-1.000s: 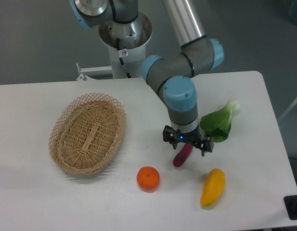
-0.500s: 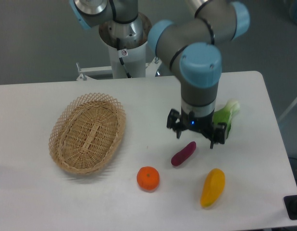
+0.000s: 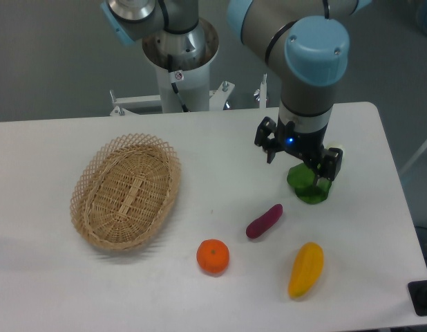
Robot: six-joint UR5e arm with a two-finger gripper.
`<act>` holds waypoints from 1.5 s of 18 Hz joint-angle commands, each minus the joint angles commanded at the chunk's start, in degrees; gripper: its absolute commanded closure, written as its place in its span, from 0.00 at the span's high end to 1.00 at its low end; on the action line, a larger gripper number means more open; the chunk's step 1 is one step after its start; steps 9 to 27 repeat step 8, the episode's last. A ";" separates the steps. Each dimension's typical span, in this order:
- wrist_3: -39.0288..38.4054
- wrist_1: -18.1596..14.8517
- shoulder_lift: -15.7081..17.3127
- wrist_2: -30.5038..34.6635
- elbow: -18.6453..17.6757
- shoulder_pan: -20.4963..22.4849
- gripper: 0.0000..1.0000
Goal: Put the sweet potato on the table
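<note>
Your sweet potato [image 3: 264, 221] now lies free on the worktop [image 3: 200, 159]; the jaws [image 3: 299, 164], open and empty, have lifted away.

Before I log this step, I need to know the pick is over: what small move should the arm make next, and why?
Probably just keep lifting clear. The sweet potato lies on the table, apart from the orange and yellow fruit, and the gripper hangs open and empty above the green vegetable.

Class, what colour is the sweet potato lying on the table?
Reddish-purple; the sweet potato shows clearly in the fixed camera view.
</note>
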 joint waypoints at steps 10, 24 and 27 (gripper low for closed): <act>-0.61 0.26 -0.09 0.00 -0.17 -0.18 1.00; -0.61 0.26 -0.09 0.00 -0.17 -0.18 1.00; -0.61 0.26 -0.09 0.00 -0.17 -0.18 1.00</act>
